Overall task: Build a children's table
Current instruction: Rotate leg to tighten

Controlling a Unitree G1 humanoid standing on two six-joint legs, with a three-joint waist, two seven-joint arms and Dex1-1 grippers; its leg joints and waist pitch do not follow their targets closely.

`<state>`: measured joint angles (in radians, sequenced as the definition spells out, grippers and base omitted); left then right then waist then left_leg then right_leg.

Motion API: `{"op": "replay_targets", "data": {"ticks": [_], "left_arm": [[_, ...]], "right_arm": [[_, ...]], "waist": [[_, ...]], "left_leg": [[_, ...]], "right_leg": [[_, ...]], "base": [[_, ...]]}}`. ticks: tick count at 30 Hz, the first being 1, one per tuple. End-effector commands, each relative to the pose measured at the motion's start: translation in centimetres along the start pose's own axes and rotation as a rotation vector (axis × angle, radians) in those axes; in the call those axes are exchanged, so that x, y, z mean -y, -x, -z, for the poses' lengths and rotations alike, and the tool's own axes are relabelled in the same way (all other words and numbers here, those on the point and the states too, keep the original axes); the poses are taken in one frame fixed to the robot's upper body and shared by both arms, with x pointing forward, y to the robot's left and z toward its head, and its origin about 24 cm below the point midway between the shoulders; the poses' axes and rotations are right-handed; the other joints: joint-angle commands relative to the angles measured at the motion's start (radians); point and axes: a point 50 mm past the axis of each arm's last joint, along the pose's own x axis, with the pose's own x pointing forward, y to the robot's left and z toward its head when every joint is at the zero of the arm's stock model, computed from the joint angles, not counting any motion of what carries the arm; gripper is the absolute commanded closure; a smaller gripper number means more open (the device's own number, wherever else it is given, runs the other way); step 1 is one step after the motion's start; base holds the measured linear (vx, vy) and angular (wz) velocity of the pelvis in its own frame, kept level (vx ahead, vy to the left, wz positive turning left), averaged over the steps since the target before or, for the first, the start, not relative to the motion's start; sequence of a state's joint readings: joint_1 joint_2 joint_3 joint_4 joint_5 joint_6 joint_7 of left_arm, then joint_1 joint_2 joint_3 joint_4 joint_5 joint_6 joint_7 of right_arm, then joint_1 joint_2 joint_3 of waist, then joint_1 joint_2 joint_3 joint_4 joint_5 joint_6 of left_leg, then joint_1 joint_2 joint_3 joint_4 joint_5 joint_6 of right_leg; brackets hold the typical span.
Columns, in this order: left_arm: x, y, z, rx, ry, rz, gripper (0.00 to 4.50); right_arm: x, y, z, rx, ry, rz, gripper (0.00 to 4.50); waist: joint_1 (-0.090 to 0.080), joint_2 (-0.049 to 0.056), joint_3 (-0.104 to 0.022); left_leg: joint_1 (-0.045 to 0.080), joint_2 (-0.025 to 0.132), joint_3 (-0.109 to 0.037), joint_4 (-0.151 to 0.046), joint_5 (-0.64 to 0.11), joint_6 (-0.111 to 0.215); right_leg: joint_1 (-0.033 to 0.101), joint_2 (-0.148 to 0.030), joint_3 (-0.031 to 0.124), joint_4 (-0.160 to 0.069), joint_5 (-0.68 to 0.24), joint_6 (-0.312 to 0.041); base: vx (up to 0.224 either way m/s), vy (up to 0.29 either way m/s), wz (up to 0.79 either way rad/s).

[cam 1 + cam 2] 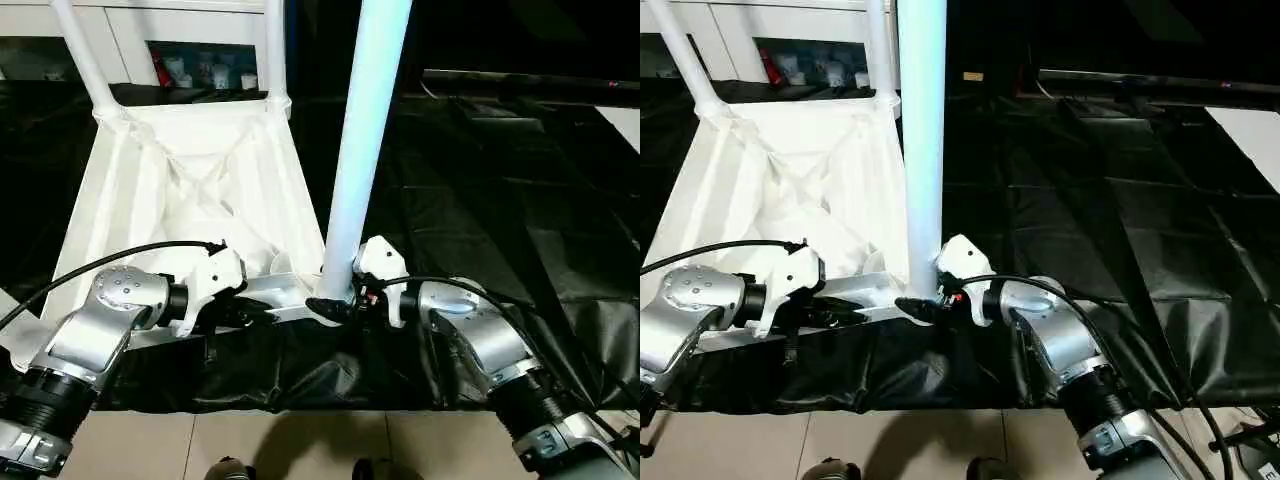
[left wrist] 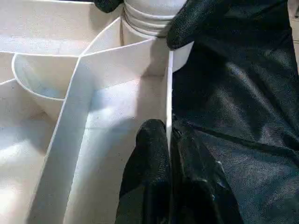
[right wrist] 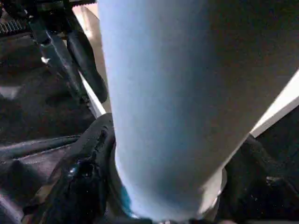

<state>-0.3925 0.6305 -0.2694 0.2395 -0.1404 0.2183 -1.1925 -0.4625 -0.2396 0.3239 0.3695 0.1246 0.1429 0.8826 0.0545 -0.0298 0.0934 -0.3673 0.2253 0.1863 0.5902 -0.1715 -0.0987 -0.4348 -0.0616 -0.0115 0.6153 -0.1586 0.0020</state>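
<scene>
The tabletop (image 1: 190, 190) lies upside down on the black sheet (image 1: 500, 200), ribs up, so the corner sockets face up for legs. The left end effector (image 2: 169, 140) is pinched shut on the tabletop's near edge wall, probably to keep it from spinning. The right end effector (image 1: 340, 300) wraps the base of the upright leg (image 1: 360, 130) at the near corner socket, likely screwing it in.

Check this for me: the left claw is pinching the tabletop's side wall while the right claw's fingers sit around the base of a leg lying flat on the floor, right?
Not quite. The leg stands upright in the near corner socket, as the left eye view shows. The rest holds: left claw pinches the tabletop wall, right claw is at the leg's base.
</scene>
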Motion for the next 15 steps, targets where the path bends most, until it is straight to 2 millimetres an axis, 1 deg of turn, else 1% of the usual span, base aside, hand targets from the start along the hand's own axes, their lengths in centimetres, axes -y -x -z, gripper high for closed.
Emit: {"op": "replay_targets", "data": {"ticks": [1, 2, 4, 5, 6, 7, 8, 9, 10, 11, 12, 13, 14, 15], "left_arm": [[0.7, -1.3, 0.6, 0.013, 0.034, 0.047, 4.5], [0.5, -1.8, 0.6, 0.007, 0.039, 0.027, 4.5], [0.4, -2.2, 0.6, -0.001, 0.041, 0.009, 4.5], [0.2, -3.3, 0.5, -0.004, 0.044, -0.031, 4.5], [0.2, -4.5, 0.1, 0.008, 0.053, -0.054, 4.5], [0.2, -4.5, 0.1, 0.008, 0.053, -0.054, 4.5], [0.2, -5.5, -0.2, 0.022, 0.063, -0.073, 4.5], [0.5, -7.8, -1.1, 0.048, 0.081, -0.105, 4.5], [0.6, -8.3, -1.4, 0.055, 0.089, -0.116, 4.5], [0.6, -9.2, -1.8, 0.069, 0.102, -0.135, 4.5], [0.6, -10.2, -2.4, 0.088, 0.121, -0.161, 4.5], [0.6, -10.8, -2.9, 0.097, 0.126, -0.171, 4.5], [0.6, -11.0, -3.1, 0.102, 0.128, -0.175, 4.5], [0.6, -11.3, -3.3, 0.099, 0.114, -0.176, 4.5]], "right_arm": [[-0.3, -0.2, 0.2, 0.015, -0.009, -0.009, 1.74], [-0.4, -0.4, 0.4, 0.021, -0.021, 0.011, 1.74], [-0.4, -0.5, 0.6, 0.023, -0.029, 0.029, 1.78], [-0.6, -0.7, 0.9, 0.017, -0.045, 0.083, 1.78], [-0.7, -1.1, 1.3, 0.008, -0.065, 0.145, 1.78], [-0.7, -1.1, 1.3, 0.008, -0.065, 0.145, 1.78], [-0.9, -1.5, 1.6, 0.004, -0.094, 0.2, 1.78], [-1.4, -2.5, 2.0, -0.008, -0.158, 0.341, 1.78], [-1.5, -2.8, 2.1, -0.008, -0.176, 0.371, 1.78], [-1.8, -3.3, 2.2, -0.006, -0.206, 0.41, 1.78], [-2.5, -4.2, 2.0, 0.009, -0.226, 0.422, 1.78], [-2.9, -4.8, 1.7, 0.019, -0.214, 0.427, 1.78], [-3.1, -5.1, 1.5, 0.026, -0.201, 0.43, 1.78], [-3.1, -5.5, 1.0, 0.052, -0.192, 0.436, 1.78]], "waist": [[-0.003, 0.001, -0.068], [-0.004, -0.002, -0.065], [-0.003, -0.003, -0.064], [-0.002, -0.005, -0.061], [0.002, -0.007, -0.057], [0.0, -0.013, -0.056], [0.0, -0.015, -0.055], [-0.002, -0.017, -0.051], [0.0, -0.018, -0.049], [-0.007, -0.022, -0.043], [-0.011, -0.018, -0.042], [-0.015, -0.019, -0.039], [-0.023, -0.016, -0.042], [-0.029, 0.004, -0.044]], "left_leg": [[0.011, -0.008, 0.006, -0.07, -0.257, -0.006], [0.01, -0.008, 0.006, -0.071, -0.262, -0.006], [0.012, -0.008, 0.006, -0.071, -0.265, -0.007], [0.012, -0.007, 0.006, -0.073, -0.272, -0.008], [0.021, -0.008, 0.007, -0.072, -0.302, -0.013], [0.019, -0.01, 0.006, -0.073, -0.308, -0.015], [0.015, -0.011, 0.002, -0.075, -0.313, -0.017], [0.017, -0.014, 0.003, -0.075, -0.32, -0.021], [0.023, -0.015, 0.003, -0.074, -0.343, -0.022], [0.029, -0.02, -0.004, -0.074, -0.391, -0.025], [0.037, -0.025, -0.014, -0.076, -0.445, -0.029], [0.041, -0.028, -0.017, -0.073, -0.476, -0.029], [0.04, -0.029, -0.027, -0.078, -0.511, -0.027], [0.037, -0.027, -0.038, -0.088, -0.54, -0.026]], "right_leg": [[0.047, -0.039, 0.025, -0.072, -0.313, -0.172], [0.046, -0.039, 0.026, -0.074, -0.33, -0.166], [0.044, -0.039, 0.027, -0.077, -0.347, -0.159], [0.041, -0.039, 0.027, -0.081, -0.368, -0.151], [0.033, -0.039, 0.028, -0.088, -0.418, -0.139], [0.035, -0.039, 0.027, -0.089, -0.445, -0.131], [0.037, -0.042, 0.026, -0.093, -0.495, -0.109], [0.029, -0.041, 0.026, -0.101, -0.547, -0.082], [0.022, -0.041, 0.025, -0.108, -0.593, -0.067], [0.017, -0.043, 0.017, -0.12, -0.696, -0.031], [0.014, -0.048, 0.006, -0.135, -0.776, -0.002], [0.01, -0.045, -0.001, -0.146, -0.809, 0.011], [0.018, -0.048, -0.011, -0.15, -0.812, 0.02], [0.03, -0.05, -0.02, -0.15, -0.776, 0.015]], "base": [[0.0, 0.0, 0.0], [0.0, 0.0, 0.0], [0.0, 0.0, 0.0], [0.0, 0.0, 0.0], [0.0, 0.0, 0.0], [0.0, 0.0, 0.0], [0.0, 0.0, 0.0], [0.0, 0.0, 0.0], [0.0, 0.0, 0.0], [0.0, 0.0, 0.0], [0.0, 0.0, 0.0], [0.0, 0.0, 0.0], [0.0, 0.0, 0.0], [-0.025, 0.051, -0.06]]}}
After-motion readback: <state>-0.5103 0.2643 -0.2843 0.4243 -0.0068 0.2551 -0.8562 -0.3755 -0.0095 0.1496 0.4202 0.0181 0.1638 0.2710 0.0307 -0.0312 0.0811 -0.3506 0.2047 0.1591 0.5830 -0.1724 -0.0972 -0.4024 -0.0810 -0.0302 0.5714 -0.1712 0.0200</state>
